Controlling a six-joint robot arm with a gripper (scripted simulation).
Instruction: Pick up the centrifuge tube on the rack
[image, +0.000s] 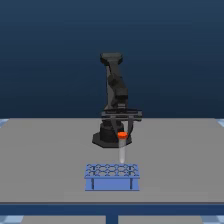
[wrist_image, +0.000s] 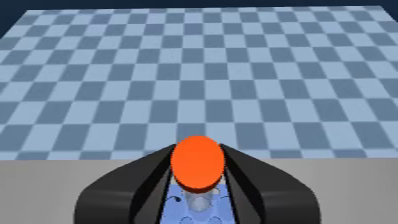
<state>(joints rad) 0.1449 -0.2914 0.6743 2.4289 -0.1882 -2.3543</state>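
The centrifuge tube (image: 121, 150) is pale and slender with an orange-red cap (image: 122, 135). It stands upright over the back of the light-blue rack (image: 112, 183), its lower end about level with the rack's holed top. My gripper (image: 122, 131) is shut on the tube just under the cap. In the wrist view the orange cap (wrist_image: 197, 162) sits tight between my two black fingers (wrist_image: 133, 185), and the gripper (wrist_image: 197, 149) looks down on the rack (wrist_image: 202, 212). Whether the tube's tip is still inside a hole is unclear.
The rack stands near the front of a grey table (image: 45, 160), with the arm's black base (image: 106, 138) behind it. Beyond the table edge the wrist view shows a blue checkered floor (wrist_image: 195, 75).
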